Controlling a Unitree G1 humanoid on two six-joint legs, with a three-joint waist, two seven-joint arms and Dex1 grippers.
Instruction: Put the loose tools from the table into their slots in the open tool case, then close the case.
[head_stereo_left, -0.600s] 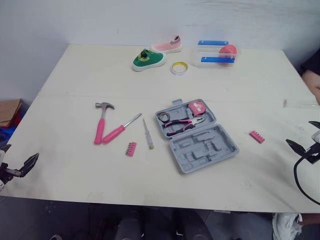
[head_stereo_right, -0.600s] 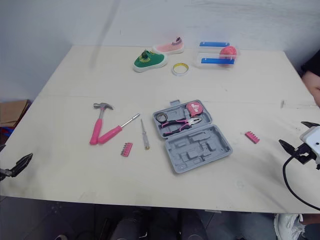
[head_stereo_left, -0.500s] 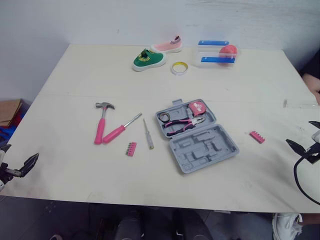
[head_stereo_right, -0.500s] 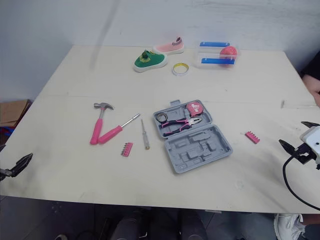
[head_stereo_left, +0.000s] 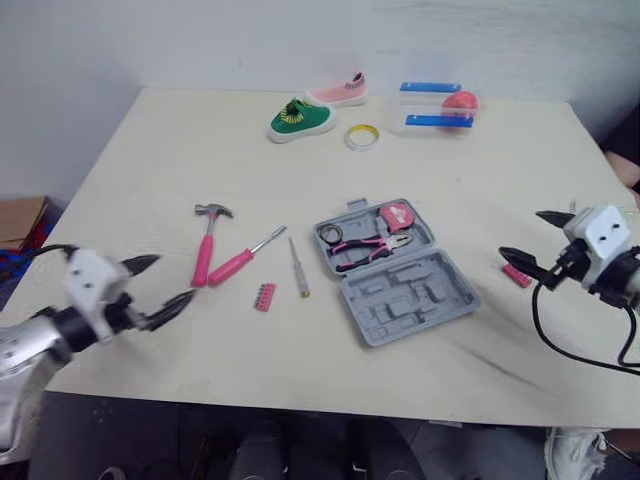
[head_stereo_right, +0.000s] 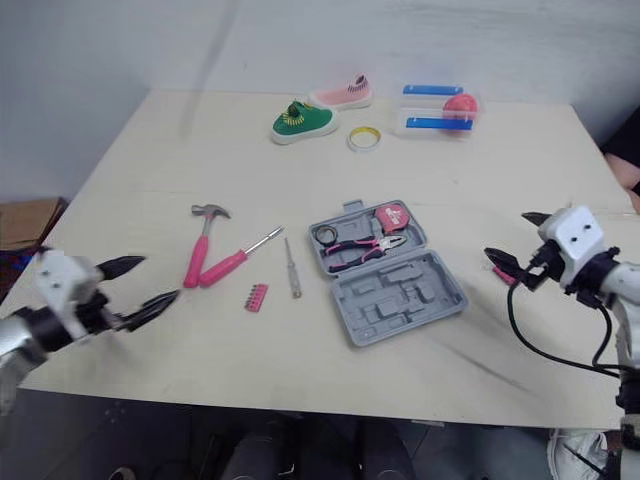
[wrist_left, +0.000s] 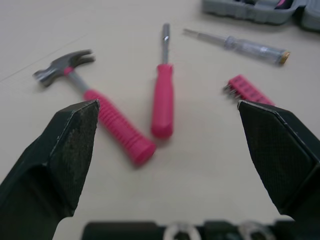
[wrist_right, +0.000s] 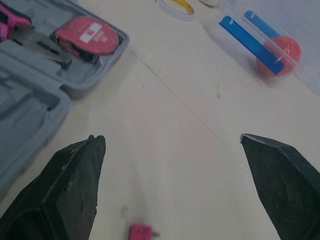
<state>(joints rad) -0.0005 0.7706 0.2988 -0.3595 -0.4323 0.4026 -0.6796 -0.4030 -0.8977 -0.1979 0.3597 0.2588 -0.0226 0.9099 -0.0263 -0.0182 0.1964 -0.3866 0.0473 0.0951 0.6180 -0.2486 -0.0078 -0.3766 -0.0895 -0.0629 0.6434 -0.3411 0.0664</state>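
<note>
left gripper (head_stereo_left: 168, 282): wide open, empty, near hammer (head_stereo_left: 207, 248) | right gripper (head_stereo_left: 522, 234): wide open, empty, just beside pink bit strip (head_stereo_left: 517, 276) | tool case (head_stereo_left: 400, 290): open, mid-table, pliers (head_stereo_left: 365, 245) and tape measure (head_stereo_left: 394, 214) in | to do: hammer, screwdriver (head_stereo_left: 243, 258), tester pen (head_stereo_left: 298, 268), other bit strip (head_stereo_left: 263, 297), pink bit strip, then shut case | hammer: long way front to back, head far, handle near
</note>
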